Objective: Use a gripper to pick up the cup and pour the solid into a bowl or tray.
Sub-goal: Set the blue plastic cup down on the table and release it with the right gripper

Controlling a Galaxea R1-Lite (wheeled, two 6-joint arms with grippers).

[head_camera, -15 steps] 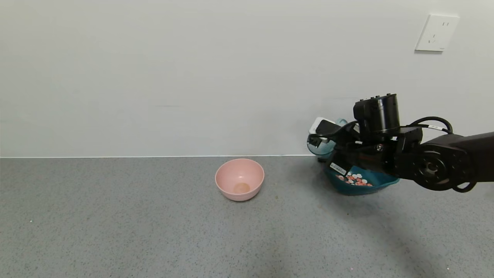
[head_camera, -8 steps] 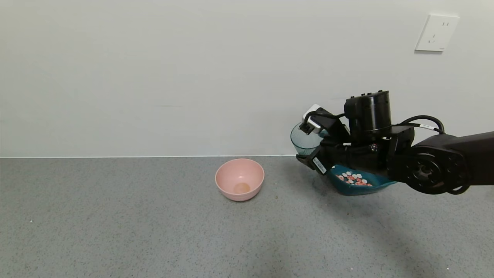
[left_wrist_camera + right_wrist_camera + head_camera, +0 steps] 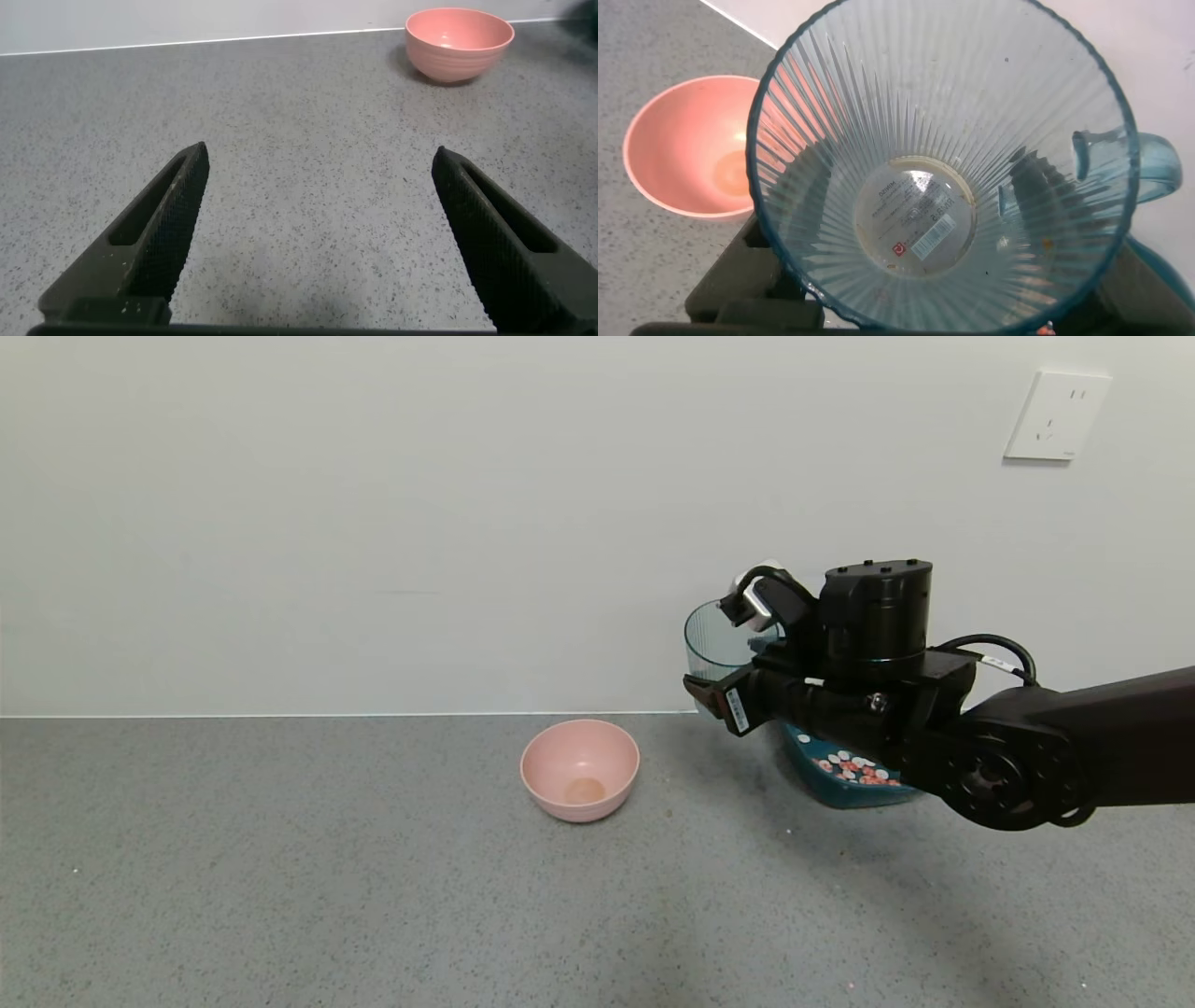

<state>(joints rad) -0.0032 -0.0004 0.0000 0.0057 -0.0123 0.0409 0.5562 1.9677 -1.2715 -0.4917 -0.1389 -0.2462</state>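
Righting and lifting leftward off the teal basin (image 3: 831,784), my right gripper (image 3: 747,658) pinches the emptied cup (image 3: 714,639); left gripper (image 3: 318,233) spread.

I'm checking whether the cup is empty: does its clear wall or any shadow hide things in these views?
Right wrist view: the cup is see-through, its ribs streaking the pink bowl behind; only a label shows on its floor. Head view: the right gripper and arm cast a soft shadow on the counter and hide part of the teal basin.

Bare test bench, likely a lab: grey speckled surface (image 3: 280,859), plain white wall (image 3: 373,523), one wall socket (image 3: 1056,416), few household goods.
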